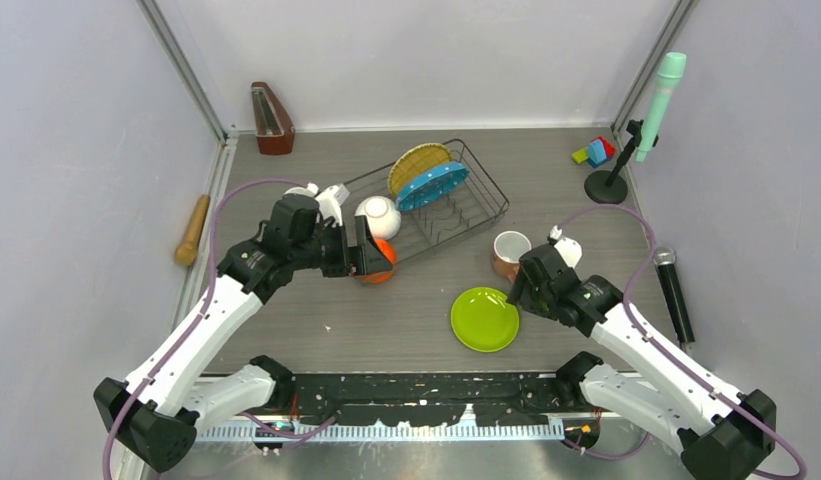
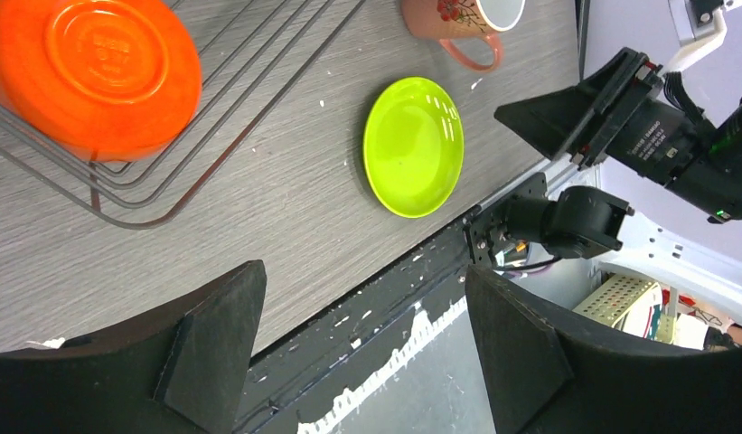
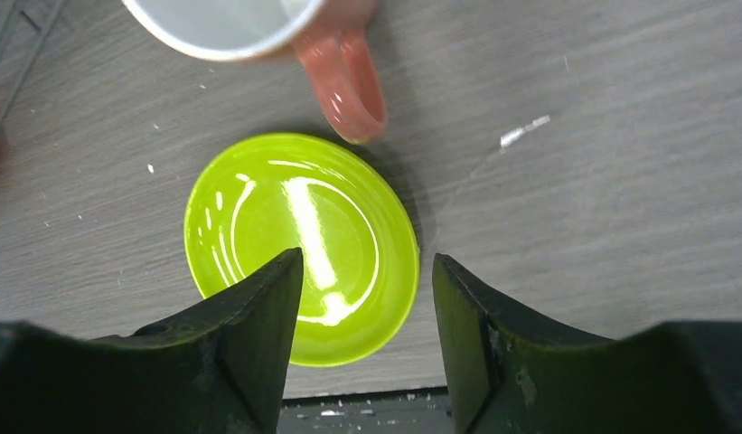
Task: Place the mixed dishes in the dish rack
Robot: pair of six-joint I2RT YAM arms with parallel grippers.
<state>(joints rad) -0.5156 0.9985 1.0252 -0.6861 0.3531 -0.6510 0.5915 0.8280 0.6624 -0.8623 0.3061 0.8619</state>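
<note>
Right gripper (image 3: 365,262) open over plate (image 3: 258,217), nothing held; flat rim on table (image 3: 575,181) gives little to pinch, so it may skid and bump mug (image 3: 335,63).

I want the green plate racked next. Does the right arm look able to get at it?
Probably yes. The right gripper hangs open just above the green plate, with nothing between them. The pink mug sits close by its rim but apart from it.
</note>
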